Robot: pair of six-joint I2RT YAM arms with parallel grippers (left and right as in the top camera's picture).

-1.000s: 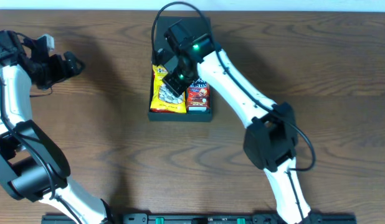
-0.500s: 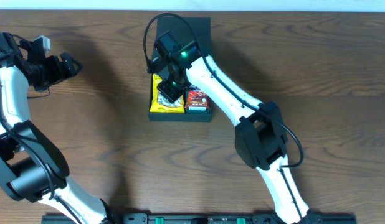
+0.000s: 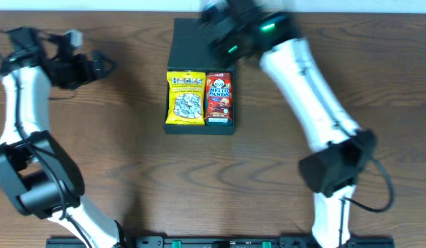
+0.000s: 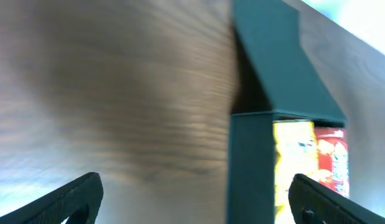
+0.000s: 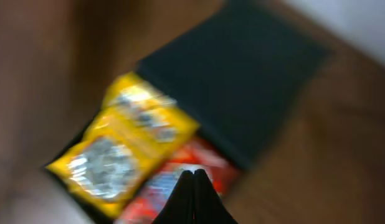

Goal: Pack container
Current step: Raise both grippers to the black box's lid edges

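**A:** Overhead first. Where's the container?

**B:** The container (image 3: 199, 129) sits at the upper middle of the wooden surface (image 3: 116, 172). Its lid (image 3: 187, 41) is folded back on the far side. Two items lie inside, side by side and touching. The yellow packet (image 3: 185, 98) is on the left arm's side and the red box (image 3: 218, 98), printed "Hello Panda", is on the right arm's side.

**A:** Arms?

**B:** The left end effector (image 3: 101, 66) is well apart from the container over bare wood, pointing toward it. The right arm (image 3: 302, 83) reaches over the lid's far corner. Its head is smeared with motion, so I can't read the jaws from here.

**A:** Left wrist?

**B:** The fingers (image 4: 74, 196) show at the lower corners, spread wide and holding nothing. The container's side wall fills the right of the frame, with yellow and red showing past it. The lid seems to slope upward, possibly just the viewing angle.

**A:** Right wrist?

**B:** It's blurred. The right end effector (image 5: 194, 180) has its tips pressed together with nothing pinched. It hangs above the open container, tips in line with the red box. The yellow packet is at lower left and the dark lid at upper right.
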